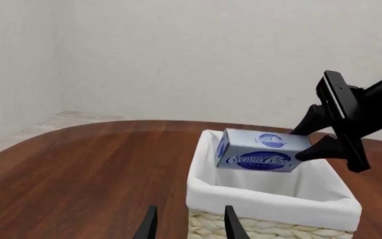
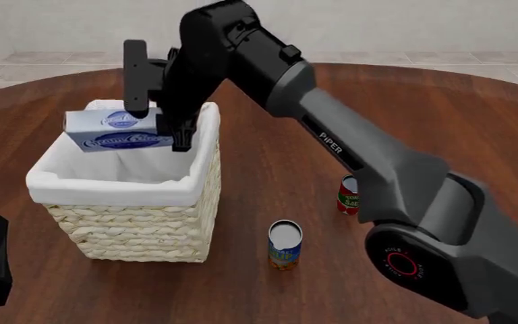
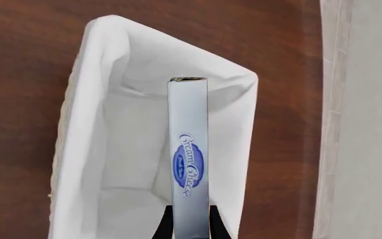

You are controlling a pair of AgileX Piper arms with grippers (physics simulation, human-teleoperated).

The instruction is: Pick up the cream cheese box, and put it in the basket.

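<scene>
The right gripper (image 2: 164,128), jaws clamped on the pale blue-white cream cheese box (image 2: 115,130), is hovering over the cream wicker basket (image 2: 142,223); next: lowering, then releasing. Left jaws are sitting apart.

Even, bright, diffuse light in all three views; no single source evident. Shadows soft and faint: a weak patch on the table (image 2: 268,169) beside the basket (image 2: 142,223), mild shading inside its white liner in the right wrist view. Broad dull sheen on the wood, centre right of the front view; no hard glare. White liner bright but not blown out, folds clearly readable. Renders sharp edge to edge, no motion blur. Small print on the cream cheese box (image 3: 188,164) slightly soft.
</scene>
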